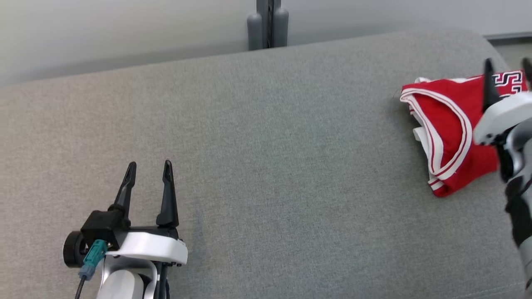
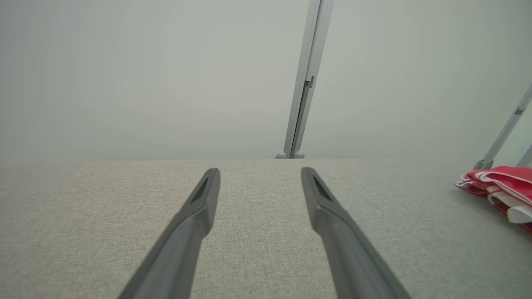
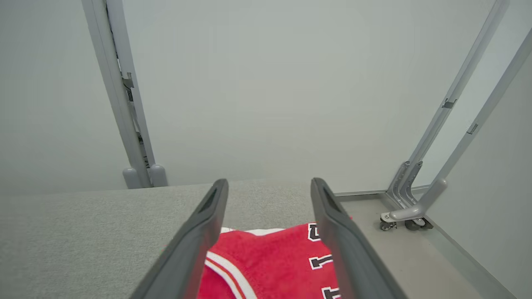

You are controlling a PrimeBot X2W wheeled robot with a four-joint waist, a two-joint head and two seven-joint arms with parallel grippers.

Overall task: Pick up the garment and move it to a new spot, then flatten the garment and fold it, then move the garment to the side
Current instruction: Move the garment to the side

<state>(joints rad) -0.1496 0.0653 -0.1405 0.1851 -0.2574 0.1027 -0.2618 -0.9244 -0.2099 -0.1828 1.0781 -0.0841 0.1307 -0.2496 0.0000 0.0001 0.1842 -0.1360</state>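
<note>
Now | red garment [image 1: 447, 137] lies on grey surface [image 1: 270, 145] | right gripper [image 1: 507, 62] spread over it, grasping nothing | left gripper [image 1: 149, 164] spread, empty, well apart

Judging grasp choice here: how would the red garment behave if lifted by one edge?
The red garment lies in soft folds, so it would probably droop and unfold. It looks thin, likely light. Pushed across the grey cloth surface, it may bunch.

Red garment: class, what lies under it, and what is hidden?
The red garment rests on the grey cushioned surface. It is folded over itself, so its lower layers and the surface beneath them are covered.
</note>
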